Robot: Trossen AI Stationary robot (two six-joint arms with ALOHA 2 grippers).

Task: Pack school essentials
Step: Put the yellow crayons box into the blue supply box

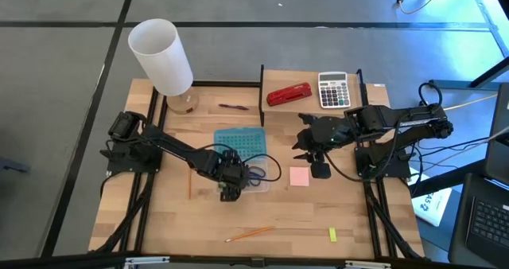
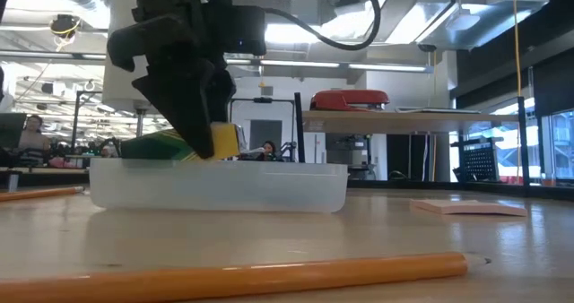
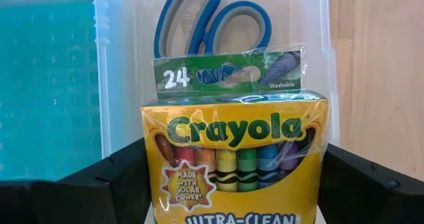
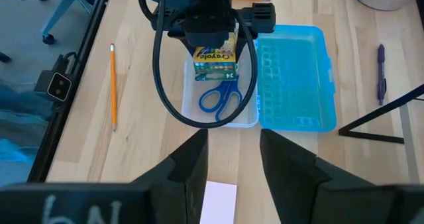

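Note:
My left gripper (image 1: 229, 191) is shut on the green-yellow crayon box (image 3: 235, 158), low over the clear plastic case (image 4: 189, 91) at the table's middle. Blue-handled scissors (image 4: 222, 98) lie flat in that case. Its blue lid (image 1: 238, 140) lies open on the far side. My right gripper (image 4: 233, 164) hovers open and empty above the pink sticky-note pad (image 1: 299, 176), which lies flat on the table to the right of the case. Orange pencils (image 1: 250, 233) (image 4: 112, 85), a tiny yellow block (image 1: 332, 235) and a dark pen (image 1: 233, 107) lie loose on the table. My left gripper pinches the crayon box by its two narrow sides (image 3: 147, 177), one finger (image 3: 112, 184) on each. The fingers slant down from above. The box is tilted, its printed face up, just over the case's rim (image 2: 224, 164); whether its lower end touches the case's floor I cannot tell.
A red stapler (image 1: 289, 94) and a grey calculator (image 1: 334, 90) sit on a raised shelf at the far right. A tall white cylinder (image 1: 163, 58) stands at the far left corner. Bare wood lies toward the near edge between the pencil and the yellow block.

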